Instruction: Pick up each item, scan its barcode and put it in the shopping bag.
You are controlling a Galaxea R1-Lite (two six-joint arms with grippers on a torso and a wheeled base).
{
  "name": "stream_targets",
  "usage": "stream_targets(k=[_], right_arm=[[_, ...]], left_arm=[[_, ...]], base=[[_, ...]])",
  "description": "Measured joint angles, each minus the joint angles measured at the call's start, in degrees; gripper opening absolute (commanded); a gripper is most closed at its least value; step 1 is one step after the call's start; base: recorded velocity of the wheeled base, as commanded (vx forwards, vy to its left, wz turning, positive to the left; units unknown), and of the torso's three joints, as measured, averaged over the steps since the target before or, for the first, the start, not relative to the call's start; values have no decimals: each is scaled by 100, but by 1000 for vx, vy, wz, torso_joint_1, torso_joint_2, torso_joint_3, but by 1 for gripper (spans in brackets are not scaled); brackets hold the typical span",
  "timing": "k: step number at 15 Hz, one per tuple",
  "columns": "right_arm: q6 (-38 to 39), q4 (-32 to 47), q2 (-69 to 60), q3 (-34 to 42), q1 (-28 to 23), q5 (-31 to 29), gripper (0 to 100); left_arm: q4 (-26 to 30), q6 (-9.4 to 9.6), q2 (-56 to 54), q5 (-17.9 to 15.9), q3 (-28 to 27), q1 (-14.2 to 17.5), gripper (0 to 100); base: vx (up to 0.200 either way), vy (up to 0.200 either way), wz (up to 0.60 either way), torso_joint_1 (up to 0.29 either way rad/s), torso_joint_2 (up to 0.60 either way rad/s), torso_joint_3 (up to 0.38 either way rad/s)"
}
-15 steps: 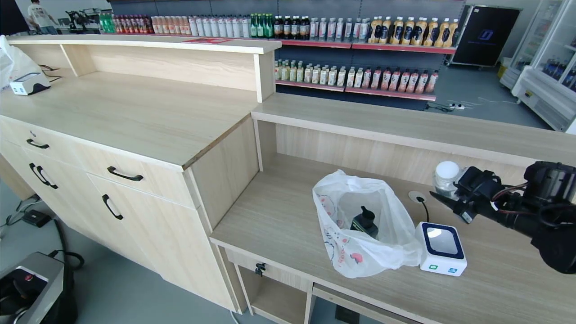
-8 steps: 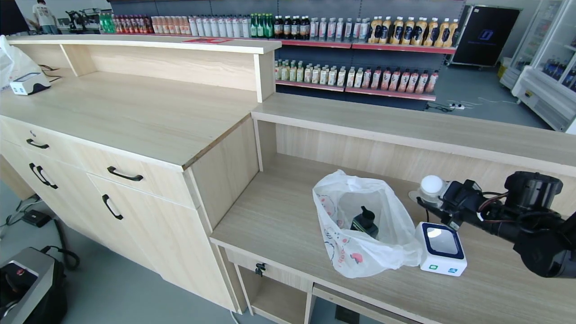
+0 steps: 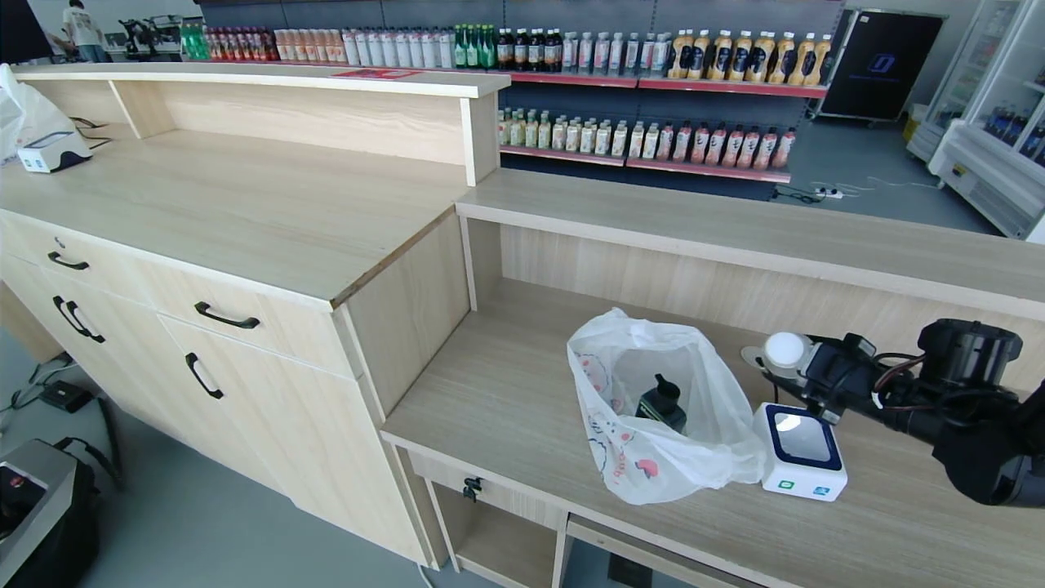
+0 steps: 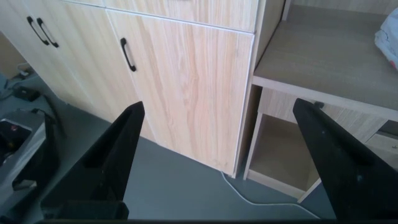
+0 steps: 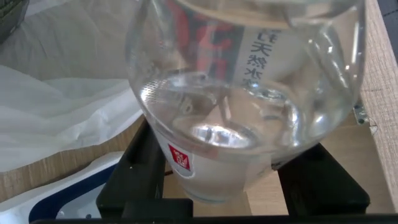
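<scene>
A clear bottle (image 3: 785, 349) with a white cap is held in my right gripper (image 3: 804, 373), which is shut on it just above and behind the white scanner (image 3: 800, 451). In the right wrist view the bottle (image 5: 249, 93) hangs close between the black fingers (image 5: 134, 180), over the scanner's blue-edged corner (image 5: 56, 196) and the bag's plastic (image 5: 56, 106). The white shopping bag (image 3: 653, 457) stands open left of the scanner with a dark bottle (image 3: 663, 402) inside. My left gripper (image 4: 217, 112) is open, held high, facing the cabinet front (image 4: 186, 81).
A raised wooden ledge (image 3: 735, 229) runs behind the low counter (image 3: 506, 384). A taller counter (image 3: 229, 204) stands to the left, with a second scanner (image 3: 51, 153) at its far end. Drink shelves (image 3: 637, 90) line the back.
My right arm has lowered the bottle a little. The bag and scanner have stayed put.
</scene>
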Motion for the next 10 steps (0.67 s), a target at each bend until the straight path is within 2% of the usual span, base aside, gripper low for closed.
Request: stream_targets(k=[10], right_arm=[[-338,-173,325,-11,29,149,0]], left_arm=[[2,2,0,0,0,-2,100]], base=[[0,0,0,0,0,0]])
